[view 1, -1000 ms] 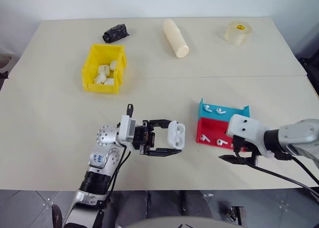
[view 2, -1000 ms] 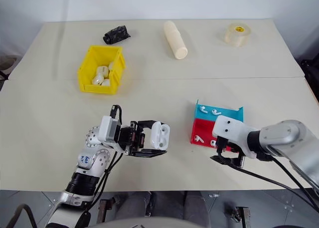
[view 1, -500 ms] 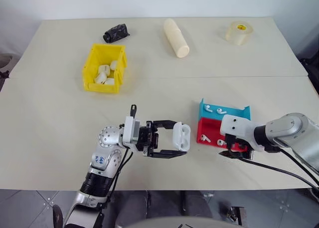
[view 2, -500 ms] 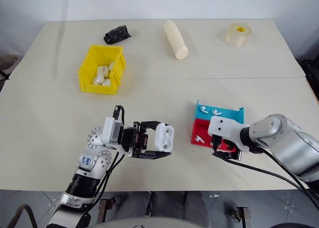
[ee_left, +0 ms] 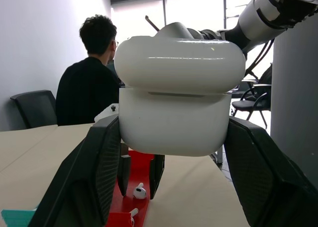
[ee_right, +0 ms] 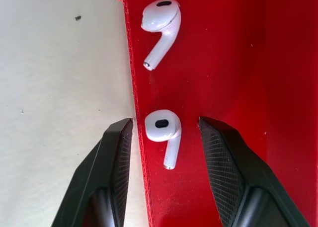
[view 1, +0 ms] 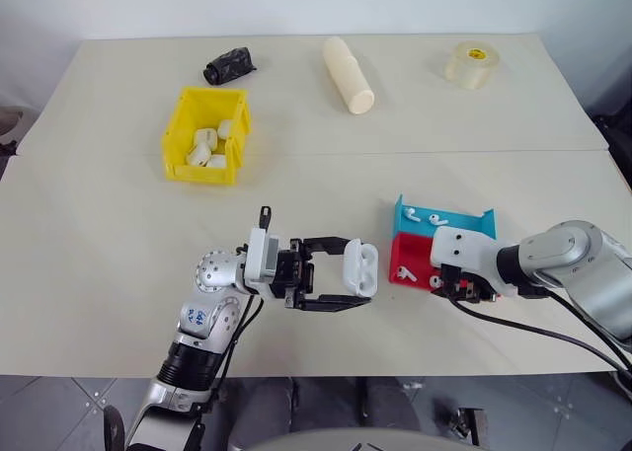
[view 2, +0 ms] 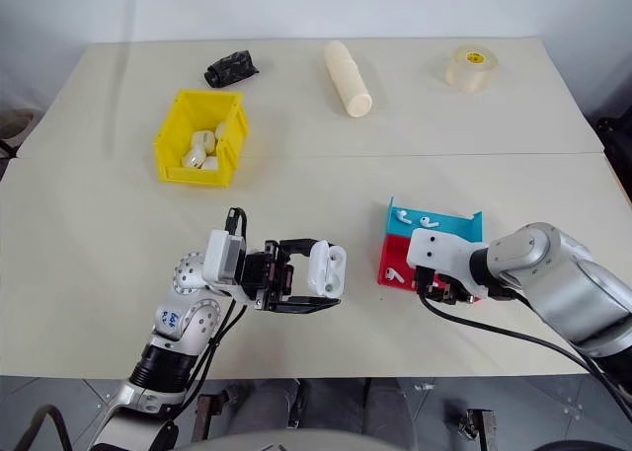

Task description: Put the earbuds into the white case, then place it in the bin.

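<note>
My left gripper is shut on the white case, held above the table near the front edge. The case fills the left wrist view. My right gripper reaches down into the red tray. It is open, with one fingertip on each side of an earbud and a gap on both sides. A second earbud lies further along the tray's edge. Two more earbuds lie in the blue tray. The yellow bin stands at the far left.
Several white cases lie in the bin. A cream cylinder, a tape roll and a black crumpled object sit along the table's far side. A person sits beyond the table, facing away.
My right gripper has come forward and down into the red tray, and its fingers have narrowed around an earbud. The left gripper keeps holding the case in place.
</note>
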Motion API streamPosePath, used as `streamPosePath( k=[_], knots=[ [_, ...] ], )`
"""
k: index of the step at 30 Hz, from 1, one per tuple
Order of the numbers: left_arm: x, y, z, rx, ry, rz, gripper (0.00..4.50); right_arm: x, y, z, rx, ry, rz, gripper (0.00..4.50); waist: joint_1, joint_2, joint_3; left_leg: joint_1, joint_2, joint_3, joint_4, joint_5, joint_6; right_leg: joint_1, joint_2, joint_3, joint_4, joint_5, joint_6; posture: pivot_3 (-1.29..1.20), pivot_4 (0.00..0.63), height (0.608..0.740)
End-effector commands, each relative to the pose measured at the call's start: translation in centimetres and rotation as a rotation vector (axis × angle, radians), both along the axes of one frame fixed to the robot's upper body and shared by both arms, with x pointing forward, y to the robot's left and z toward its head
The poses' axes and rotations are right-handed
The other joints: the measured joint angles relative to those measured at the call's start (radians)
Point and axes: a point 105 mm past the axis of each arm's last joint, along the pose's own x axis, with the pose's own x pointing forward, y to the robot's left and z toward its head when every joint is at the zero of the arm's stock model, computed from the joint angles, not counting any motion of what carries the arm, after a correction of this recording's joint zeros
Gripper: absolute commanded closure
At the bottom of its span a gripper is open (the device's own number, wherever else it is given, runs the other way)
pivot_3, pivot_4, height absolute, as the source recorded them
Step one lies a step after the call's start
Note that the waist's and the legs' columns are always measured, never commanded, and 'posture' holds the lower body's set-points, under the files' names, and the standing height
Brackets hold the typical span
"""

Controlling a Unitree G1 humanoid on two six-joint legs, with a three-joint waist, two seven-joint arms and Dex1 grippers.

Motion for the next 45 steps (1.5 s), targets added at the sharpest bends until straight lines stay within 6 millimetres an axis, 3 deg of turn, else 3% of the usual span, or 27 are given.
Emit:
streamPosePath(
  k=[1, 3, 8, 14, 18, 22, 24, 29, 36, 45],
  knots=[
    [-0.5, -0.1, 1.0, -0.021, -0.042, -0.012, 1.74, -0.1, 0.1, -0.2, -0.013, 0.005, 0.019, 2.34, 0.000, 0.000, 0.000, 0.000, 0.000, 0.000, 0.000, 0.000, 0.000, 0.000, 0.000, 0.000, 0.000, 0.000, 0.000, 0.00, 0.150, 0.740],
    [-0.5, -0.1, 1.0, -0.021, -0.042, -0.010, 1.74, -0.1, 0.1, -0.3, -0.010, 0.008, 0.020, 2.34, 0.000, 0.000, 0.000, 0.000, 0.000, 0.000, 0.000, 0.000, 0.000, 0.000, 0.000, 0.000, 0.000, 0.000, 0.000, 0.00, 0.150, 0.740],
    [-0.5, -0.1, 1.0, -0.018, -0.044, -0.007, 1.74, -0.1, 0.3, -0.4, -0.004, 0.007, 0.027, 3.82, -0.001, 0.000, 0.000, 0.000, 0.000, 0.000, 0.000, 0.000, 0.000, 0.000, 0.000, 0.000, 0.000, 0.000, 0.000, 0.00, 0.150, 0.740],
    [-0.5, 0.1, 0.8, -0.011, -0.040, -0.009, 1.74, 0.2, 0.4, 0.5, 0.011, -0.033, 0.020, 3.82, -0.001, 0.000, 0.000, 0.000, 0.000, 0.000, 0.000, 0.000, 0.000, 0.000, 0.000, 0.000, 0.000, 0.000, 0.000, 0.00, 0.150, 0.740],
    [-0.5, 0.5, 0.7, -0.021, -0.022, -0.009, 1.74, -0.2, 0.3, 3.2, 0.138, -0.104, 0.010, 3.82, 0.001, 0.000, 0.000, 0.000, 0.000, 0.000, 0.000, 0.000, 0.000, 0.000, 0.000, 0.000, 0.000, 0.000, 0.000, 0.00, 0.150, 0.740],
    [-0.3, 1.0, 0.6, -0.034, -0.004, 0.001, 1.74, -1.0, 1.6, 6.6, 0.441, -0.257, 0.127, 3.82, 0.004, -0.001, 0.000, 0.000, 0.000, 0.000, 0.000, 0.000, 0.000, 0.001, 0.000, 0.000, 0.000, 0.000, 0.000, 0.00, 0.150, 0.740],
    [-0.1, 1.2, 0.4, -0.031, 0.003, 0.002, 1.74, -1.5, 2.3, 9.0, 0.723, -0.357, 0.145, 3.82, 0.003, -0.001, 0.001, 0.000, 0.000, 0.000, -0.001, 0.000, 0.000, 0.001, 0.000, -0.001, -0.001, 0.000, 0.000, 0.00, 0.150, 0.740],
    [0.2, 1.2, 0.2, -0.019, 0.018, -0.002, 1.74, -2.5, 3.0, 12.4, 1.226, -0.435, 0.131, 3.82, -0.001, -0.001, 0.000, 0.001, 0.001, -0.001, 0.000, 0.000, 0.000, 0.002, 0.001, 0.000, 0.000, 0.000, 0.001, 0.00, 0.150, 0.740],
    [1.2, 0.9, 1.4, -0.062, 0.089, -0.004, 1.74, -3.7, 7.1, 12.6, 1.448, -0.388, 0.204, 3.82, -0.002, 0.000, 0.000, 0.001, 0.000, -0.001, 0.000, 0.000, 0.000, 0.001, 0.001, 0.000, 0.001, 0.000, 0.001, 0.00, 0.150, 0.740],
    [1.2, 0.6, 2.1, -0.074, 0.111, -0.037, 1.74, -4.3, 9.3, 11.2, 1.485, -0.376, 0.259, 3.82, -0.002, 0.000, 0.000, 0.001, -0.001, -0.001, 0.000, 0.000, 0.000, 0.001, 0.000, 0.000, 0.001, 0.000, 0.001, 0.00, 0.150, 0.740]
  ],
)
